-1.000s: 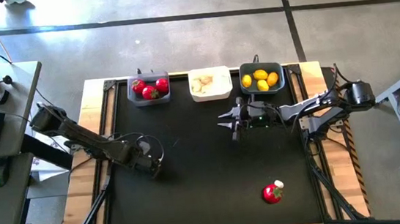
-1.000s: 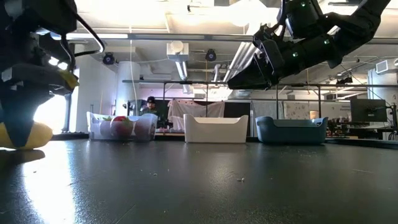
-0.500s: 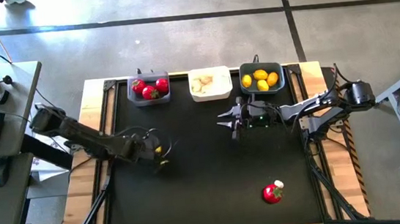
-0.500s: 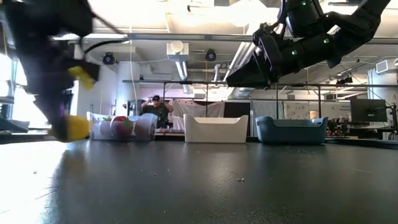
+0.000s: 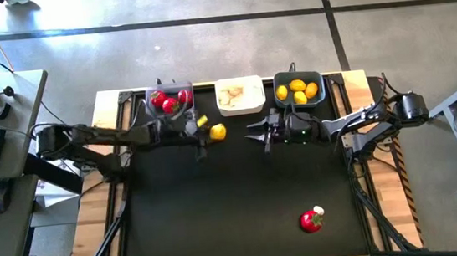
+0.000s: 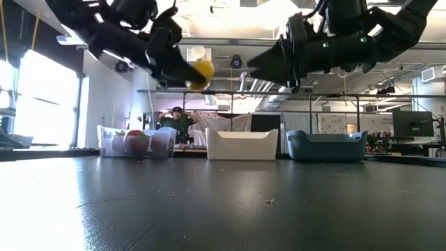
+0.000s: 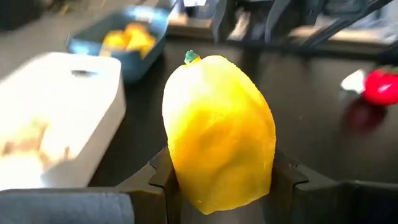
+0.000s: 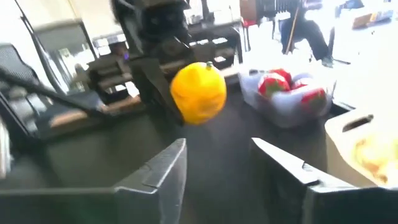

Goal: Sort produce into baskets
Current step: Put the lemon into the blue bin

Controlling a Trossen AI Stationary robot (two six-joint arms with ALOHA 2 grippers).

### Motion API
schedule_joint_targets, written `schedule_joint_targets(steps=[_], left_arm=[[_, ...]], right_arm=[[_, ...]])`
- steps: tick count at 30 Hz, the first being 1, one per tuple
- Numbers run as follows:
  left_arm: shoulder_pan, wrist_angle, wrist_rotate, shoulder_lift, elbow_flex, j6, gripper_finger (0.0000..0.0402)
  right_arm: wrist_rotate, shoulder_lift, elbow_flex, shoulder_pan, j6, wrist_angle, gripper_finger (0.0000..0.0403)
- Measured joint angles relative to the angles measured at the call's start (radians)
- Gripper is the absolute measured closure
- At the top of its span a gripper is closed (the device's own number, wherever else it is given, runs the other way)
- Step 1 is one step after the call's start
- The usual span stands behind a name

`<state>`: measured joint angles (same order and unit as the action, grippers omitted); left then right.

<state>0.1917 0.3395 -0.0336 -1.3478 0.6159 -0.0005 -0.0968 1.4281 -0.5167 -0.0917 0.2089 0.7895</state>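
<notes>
Since a second ago, the left arm has swung from the tabletop's left-middle up toward the far row of baskets, lifting a lemon with it; the right arm has barely shifted.

From above, the left hand (image 5: 205, 131) is clamped on the lemon (image 5: 218, 131), which hangs just in front of the gap between the grey basket (image 5: 170, 110) of tomatoes and the white basket (image 5: 241, 106) of garlic. The teal basket (image 5: 298, 78), already holding lemons, sits further right. The right hand (image 5: 258, 133) hovers in front of it, directly facing the lemon. One tomato (image 5: 310, 220) and a garlic bulb (image 5: 318, 211) remain together near the front of the tabletop (image 5: 235, 194).

At table height, the lemon rides well above the surface, pinched at the fingertips, with the right hand's fingers pointing toward it from close by.

The left wrist camera shows both fingers (image 7: 155, 177) pressed against the lemon's lower flanks, with the teal basket ahead.

The right wrist camera shows its own fingers (image 8: 165, 168) spread apart and empty, the lemon ahead between them.

To do this well, the carry should continue rightward to the right hand, keeping height, and release only once the fruit is squarely in that hand's grip; the right arm sits in that path and looks ready for a handover.
</notes>
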Motion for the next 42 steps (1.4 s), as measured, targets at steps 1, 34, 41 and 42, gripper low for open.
schedule_joint_targets(steps=[1,34,41,42], left_arm=[[0.022,0.033,-0.046,-0.005,0.000,0.015,0.0274],[0.060,0.442,-0.305,-0.190,0.080,0.058,0.0264],[0.059,0.442,-0.276,-0.188,0.080,0.038,0.0232],[0.058,0.439,-0.268,-0.188,0.080,0.038,0.0226]], right_arm=[[0.000,0.000,0.000,0.000,0.012,0.018,0.0222],[-0.031,0.157,-0.389,0.014,-0.069,-0.174,0.0189],[-0.033,0.156,-0.389,0.013,-0.084,-0.164,0.0275],[-0.037,0.156,-0.391,0.013,-0.088,-0.166,0.0275]])
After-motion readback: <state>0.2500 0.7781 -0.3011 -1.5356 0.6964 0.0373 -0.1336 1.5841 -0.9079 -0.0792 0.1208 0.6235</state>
